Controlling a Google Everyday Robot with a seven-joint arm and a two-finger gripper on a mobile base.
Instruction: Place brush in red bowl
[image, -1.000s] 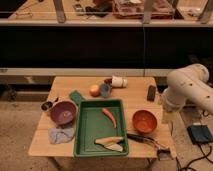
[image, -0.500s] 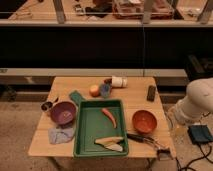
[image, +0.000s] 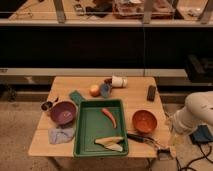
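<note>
Brush (image: 142, 138) lies flat on bench (image: 134, 99), just in front of red bowl (image: 145, 121), not in it. Pincer (image: 164, 151) well above bench, front-right of red bowl, near brush's pale end; jaws apart, nothing gripped.

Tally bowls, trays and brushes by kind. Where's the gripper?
bowls: 2 (red bowl, purple bowl)
tray: 1
brush: 1
total: 4
The gripper hangs just right of the brush.
</note>
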